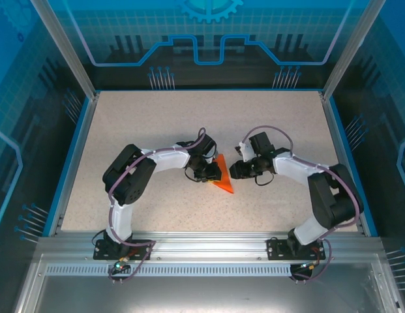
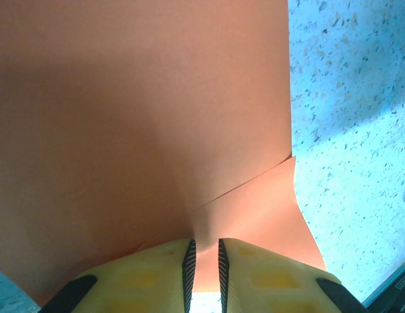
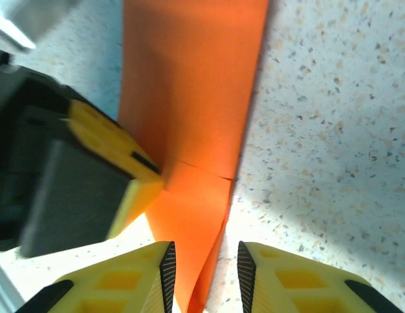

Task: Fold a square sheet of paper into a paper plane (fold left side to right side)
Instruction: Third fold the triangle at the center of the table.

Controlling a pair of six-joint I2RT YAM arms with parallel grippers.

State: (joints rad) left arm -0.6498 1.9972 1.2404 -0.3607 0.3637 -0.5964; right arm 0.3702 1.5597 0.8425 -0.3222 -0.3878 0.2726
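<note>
Our left gripper (image 2: pixel 205 261) closest to the lens, closing on an edge of the orange paper plane (image 2: pixel 137 117), our right gripper (image 3: pixel 205 264) slightly spread beside the plane with nothing in the gap, we see it lying mid-table (image 1: pixel 156 124) between both wrists.

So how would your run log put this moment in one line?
left gripper: closing on bright orange folded paper sheet | right gripper: open, beside the paper's edge
</note>
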